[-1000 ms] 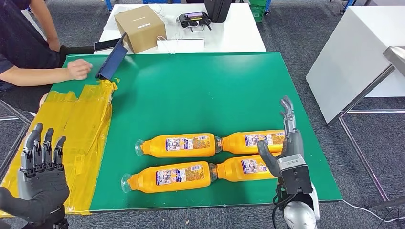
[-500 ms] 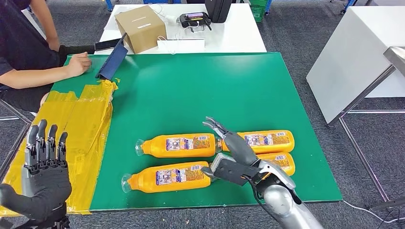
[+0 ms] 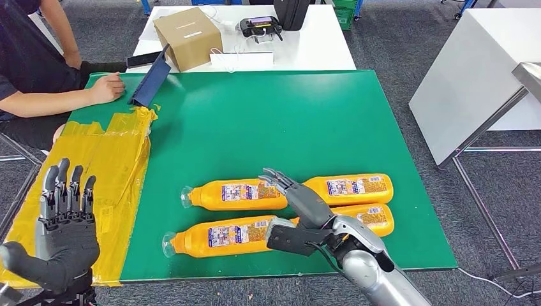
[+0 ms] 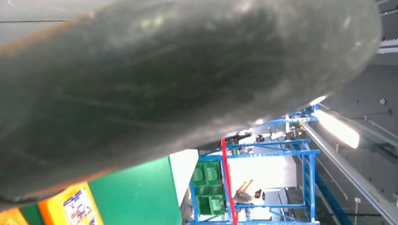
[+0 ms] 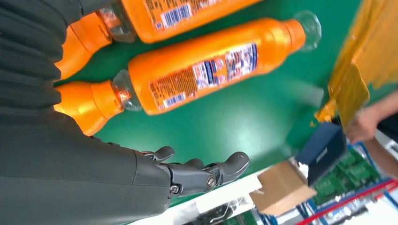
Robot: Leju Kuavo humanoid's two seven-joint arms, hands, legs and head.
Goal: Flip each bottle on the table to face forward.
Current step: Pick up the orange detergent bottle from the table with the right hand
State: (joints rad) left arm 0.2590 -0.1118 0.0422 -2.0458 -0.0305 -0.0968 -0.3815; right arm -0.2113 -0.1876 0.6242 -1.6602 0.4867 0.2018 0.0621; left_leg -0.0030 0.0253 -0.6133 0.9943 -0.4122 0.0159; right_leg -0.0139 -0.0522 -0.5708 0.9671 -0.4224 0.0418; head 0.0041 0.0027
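Observation:
Four orange bottles lie on their sides in two rows on the green table (image 3: pixel 268 121): far left (image 3: pixel 239 194), far right (image 3: pixel 354 187), near left (image 3: pixel 220 236) and near right (image 3: pixel 375 217). My right hand (image 3: pixel 298 203) reaches in from the near edge, open, over the place where the bottles meet end to end. In the right wrist view its fingers (image 5: pixel 202 174) are stretched out above the green surface, holding nothing, with several orange bottles (image 5: pixel 211 70) beside them. My left hand (image 3: pixel 64 220) is raised at the near left, fingers upright and apart, empty.
A yellow taped sheet (image 3: pixel 108 159) covers the table's left side. A person's hand (image 3: pixel 107 87) rests at the far left corner beside a dark blue folder (image 3: pixel 150 80). Behind stand a cardboard box (image 3: pixel 186 37) on a white table (image 3: pixel 312 48). Another white table (image 3: pixel 472 76) is to the right.
My right hand swung down from upright at the bottles' right end and moved left over the middle of the rows. The left hand shifted slightly. The bottles have not moved.

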